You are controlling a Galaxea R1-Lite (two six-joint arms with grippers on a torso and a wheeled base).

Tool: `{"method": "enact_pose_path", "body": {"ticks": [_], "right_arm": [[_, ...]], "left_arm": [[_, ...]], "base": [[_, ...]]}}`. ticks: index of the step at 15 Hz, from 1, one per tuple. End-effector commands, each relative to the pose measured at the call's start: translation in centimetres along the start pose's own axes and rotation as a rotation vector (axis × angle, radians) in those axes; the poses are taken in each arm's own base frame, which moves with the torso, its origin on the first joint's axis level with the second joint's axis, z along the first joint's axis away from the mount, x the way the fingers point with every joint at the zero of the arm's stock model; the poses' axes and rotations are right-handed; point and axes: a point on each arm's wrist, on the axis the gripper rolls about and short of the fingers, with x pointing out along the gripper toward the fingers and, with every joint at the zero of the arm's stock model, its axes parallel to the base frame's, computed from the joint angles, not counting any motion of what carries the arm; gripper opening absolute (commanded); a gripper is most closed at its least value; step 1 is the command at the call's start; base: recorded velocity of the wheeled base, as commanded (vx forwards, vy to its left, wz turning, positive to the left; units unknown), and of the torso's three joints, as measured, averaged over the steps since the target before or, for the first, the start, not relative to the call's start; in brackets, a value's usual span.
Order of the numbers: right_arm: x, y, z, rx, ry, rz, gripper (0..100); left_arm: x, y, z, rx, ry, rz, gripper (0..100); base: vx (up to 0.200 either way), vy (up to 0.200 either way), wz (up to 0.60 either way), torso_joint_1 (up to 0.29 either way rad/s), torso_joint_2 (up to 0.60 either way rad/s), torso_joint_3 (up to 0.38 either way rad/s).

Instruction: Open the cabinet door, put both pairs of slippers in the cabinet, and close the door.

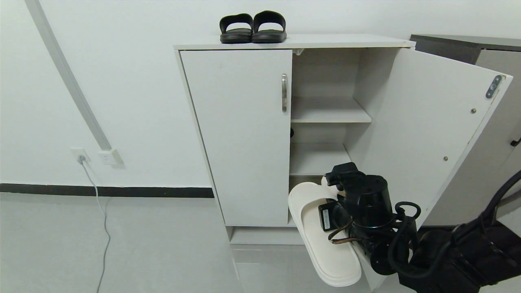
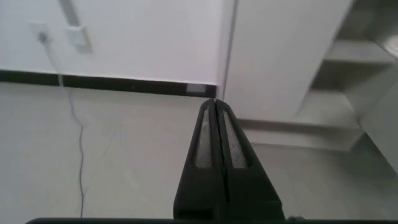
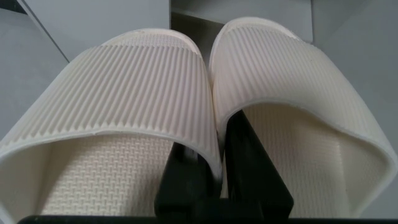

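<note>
Two doors front the white cabinet (image 1: pixel 346 40), which stands on the grey floor (image 1: pixel 122 244) against a white wall. Its left door (image 1: pixel 240 138) is closed, and its right door (image 1: pixel 423 126) is swung wide open toward the robot's right. Behind the open door are an upper shelf (image 1: pixel 327 112) and a lower shelf (image 1: pixel 319 158), both bare, with a bottom compartment under them.

The white slippers (image 1: pixel 321 232) are side by side at the mouth of that bottom compartment. Their toes are just in front of the cabinet and their heels stick out over the floor, tilted down toward the robot. The right end effector (image 3: pixel 219 155) holds the pair, with its fingers clamped on the two inner edges where the straps meet.

The black slippers (image 1: pixel 252 27) sit together on the cabinet top above the closed door, with their open ends facing out.

The left end effector (image 2: pixel 215 109) hangs over the floor to the left of the cabinet, its fingers pressed together with nothing between them.

A metal handle (image 1: pixel 284 92) runs upright along the closed door's inner edge. A wall socket (image 1: pixel 80 154) low on the wall has a cable (image 1: pixel 103 219) trailing from it to the floor.
</note>
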Motion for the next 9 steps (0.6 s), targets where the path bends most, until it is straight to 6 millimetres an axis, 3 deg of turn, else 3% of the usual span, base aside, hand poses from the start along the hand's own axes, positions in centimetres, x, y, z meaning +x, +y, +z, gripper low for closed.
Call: {"method": "enact_pose_path", "body": {"ticks": [1,4,5,9], "right_arm": [[-0.05,-0.01,0.08,0.002,-0.003,0.0,0],[-0.06,-0.02,0.04,0.001,-0.002,0.002,0],[-0.03,-0.01,0.0,-0.001,-0.001,0.001,0],[0.18,0.1,-0.39,-0.005,0.009,-0.001,0]], "left_arm": [[-0.03,-0.09,-0.07,0.029,0.002,-0.048,0],[-0.1,-0.08,-0.1,0.039,-0.008,-0.069,0],[-0.39,0.11,-0.21,0.061,-0.047,-0.172,0],[-0.66,0.22,-0.28,0.017,-0.085,-0.069,0]], "base": [[0.0,0.0,0.0,0.0,0.0,0.0],[0.0,0.0,0.0,0.0,0.0,0.0],[0.0,0.0,0.0,0.0,0.0,0.0],[0.0,0.0,0.0,0.0,0.0,0.0]]}}
